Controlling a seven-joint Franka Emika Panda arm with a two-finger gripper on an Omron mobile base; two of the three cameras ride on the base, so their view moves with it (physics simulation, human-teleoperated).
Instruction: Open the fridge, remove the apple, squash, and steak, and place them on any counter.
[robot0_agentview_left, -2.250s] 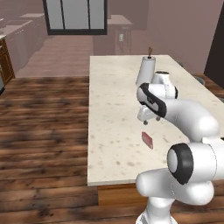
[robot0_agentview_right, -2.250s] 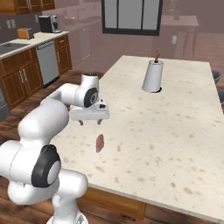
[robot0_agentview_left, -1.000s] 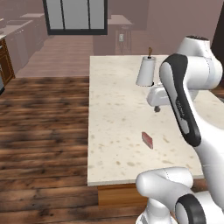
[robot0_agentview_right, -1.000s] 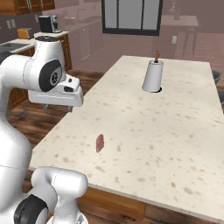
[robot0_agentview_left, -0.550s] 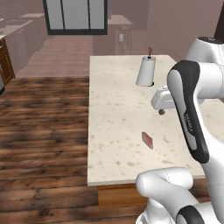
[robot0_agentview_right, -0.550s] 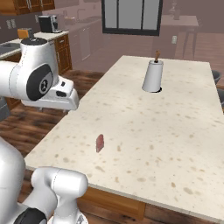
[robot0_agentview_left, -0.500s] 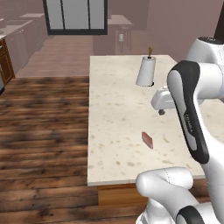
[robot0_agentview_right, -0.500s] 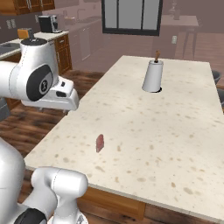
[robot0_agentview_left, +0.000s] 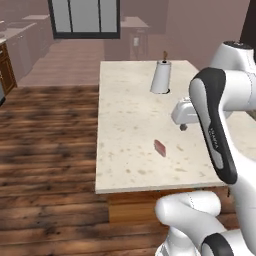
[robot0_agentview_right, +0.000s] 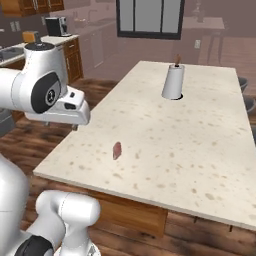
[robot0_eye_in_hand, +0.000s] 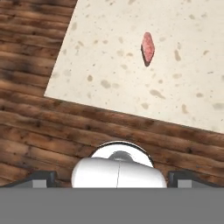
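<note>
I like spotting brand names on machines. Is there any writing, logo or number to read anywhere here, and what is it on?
Grey lettering runs along the dark band of the robot arm: too small and blurred to read.
A white round mark sits on the arm's dark joint cap: it cannot be read as a letter or number.
The steak, the paper towel roll and the counter carry no text.

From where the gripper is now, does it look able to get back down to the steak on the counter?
Probably yes. The steak lies alone on the counter, nothing beside it, and the gripper hangs open above, off to one side. The paper towel roll stands well away.
</note>
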